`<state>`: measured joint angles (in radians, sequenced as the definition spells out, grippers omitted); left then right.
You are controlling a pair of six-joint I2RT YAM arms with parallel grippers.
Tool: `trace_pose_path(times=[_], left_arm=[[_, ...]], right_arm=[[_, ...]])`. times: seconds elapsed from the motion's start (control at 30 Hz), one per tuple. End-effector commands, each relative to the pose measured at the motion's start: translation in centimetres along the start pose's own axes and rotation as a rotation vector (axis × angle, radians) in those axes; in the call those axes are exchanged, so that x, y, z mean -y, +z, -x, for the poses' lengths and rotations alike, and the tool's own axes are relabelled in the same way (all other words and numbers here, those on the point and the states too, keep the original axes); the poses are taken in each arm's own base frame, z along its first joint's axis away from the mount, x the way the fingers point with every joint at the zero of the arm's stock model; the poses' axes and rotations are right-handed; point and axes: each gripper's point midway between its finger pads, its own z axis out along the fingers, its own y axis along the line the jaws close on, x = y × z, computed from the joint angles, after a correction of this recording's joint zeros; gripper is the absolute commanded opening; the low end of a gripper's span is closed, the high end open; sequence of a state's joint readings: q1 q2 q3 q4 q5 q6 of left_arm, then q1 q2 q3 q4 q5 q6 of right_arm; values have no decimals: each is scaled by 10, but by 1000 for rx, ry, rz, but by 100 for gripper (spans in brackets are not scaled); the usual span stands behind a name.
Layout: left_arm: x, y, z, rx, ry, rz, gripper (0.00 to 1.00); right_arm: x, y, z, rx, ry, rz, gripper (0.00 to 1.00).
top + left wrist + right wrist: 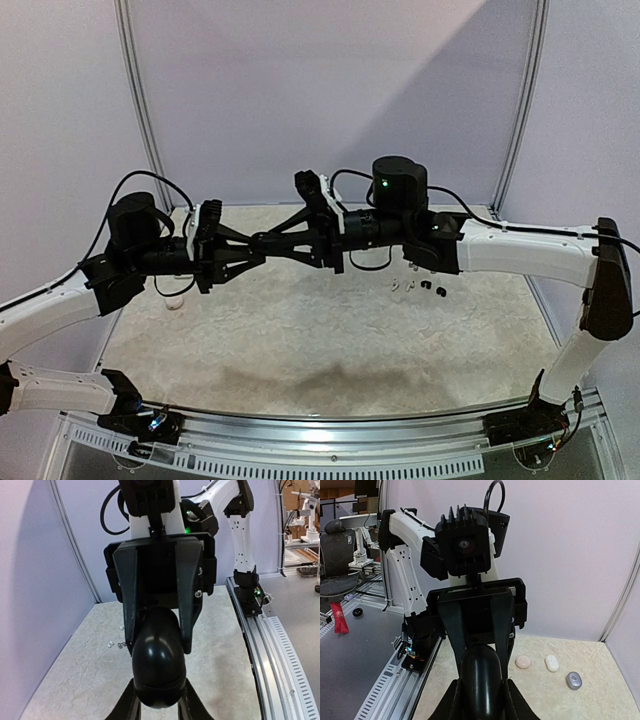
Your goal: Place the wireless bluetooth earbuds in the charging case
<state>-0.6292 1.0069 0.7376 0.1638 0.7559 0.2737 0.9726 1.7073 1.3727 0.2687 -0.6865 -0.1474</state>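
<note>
Black charging case (157, 665) is being held in the air over the bench (300, 340), between both arms meeting nose to nose at mid-bench. Left gripper (159, 687) is being kept pinched on one end of the case, fingers (131, 700) tight on either side. Right gripper (481, 685) is being pressed onto the other end, its fingers (131, 630) lying against both sides of the case. Earbuds (420, 287) are being left loose on the bench in a small scatter under the right forearm, two black ones at the right of the group. Pink case (523, 662), white case (551, 663) and grey case (574, 680) are lying near the left wall.
</note>
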Motion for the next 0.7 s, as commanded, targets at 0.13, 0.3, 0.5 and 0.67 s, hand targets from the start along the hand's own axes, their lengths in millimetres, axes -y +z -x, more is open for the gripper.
trace_pose_path(times=[0.13, 0.3, 0.5, 0.67], left_arm=[[12, 0, 13, 50, 47, -41, 16], [13, 0, 15, 58, -14, -50, 27], [12, 1, 15, 63, -92, -52, 33], [9, 2, 21, 81, -122, -44, 34]], right_arm=[[8, 5, -3, -49, 56, -8, 0], [8, 1, 5, -13, 35, -16, 0], [10, 1, 6, -12, 29, -33, 0], [11, 1, 4, -18, 25, -38, 0]])
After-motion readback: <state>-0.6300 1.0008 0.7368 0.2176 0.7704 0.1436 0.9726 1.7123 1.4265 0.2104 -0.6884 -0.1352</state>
